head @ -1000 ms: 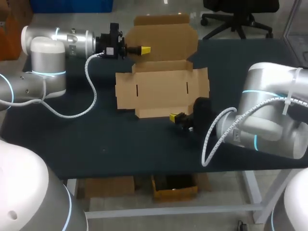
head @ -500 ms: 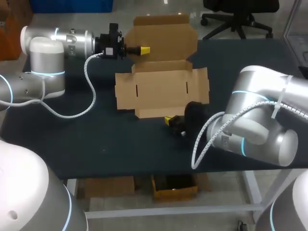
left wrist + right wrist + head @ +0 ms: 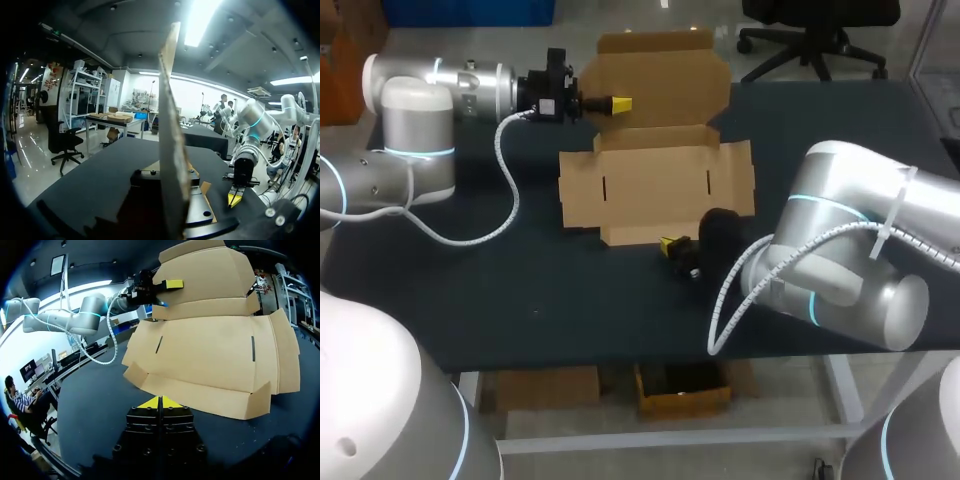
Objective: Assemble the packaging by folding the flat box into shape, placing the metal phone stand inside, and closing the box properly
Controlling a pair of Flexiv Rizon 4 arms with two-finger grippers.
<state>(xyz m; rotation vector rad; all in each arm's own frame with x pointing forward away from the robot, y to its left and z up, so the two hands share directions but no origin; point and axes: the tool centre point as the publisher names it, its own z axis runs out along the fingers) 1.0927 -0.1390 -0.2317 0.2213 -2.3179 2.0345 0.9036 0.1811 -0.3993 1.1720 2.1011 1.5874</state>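
Cardboard box point(image 3: 655, 185): left gripper point(image 3: 619, 103) clamps its lid point(image 3: 665, 75); right gripper point(image 3: 669, 244), closed and empty, could shove the box loose.

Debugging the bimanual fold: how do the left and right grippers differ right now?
The left gripper is shut on the lid flap of the box, holding it upright; the right gripper is shut on nothing, tips together. The left gripper sits at the box's far side, above the table; the right gripper is low at the near side, pointing at the front flap. Both have yellow tips and face the box.
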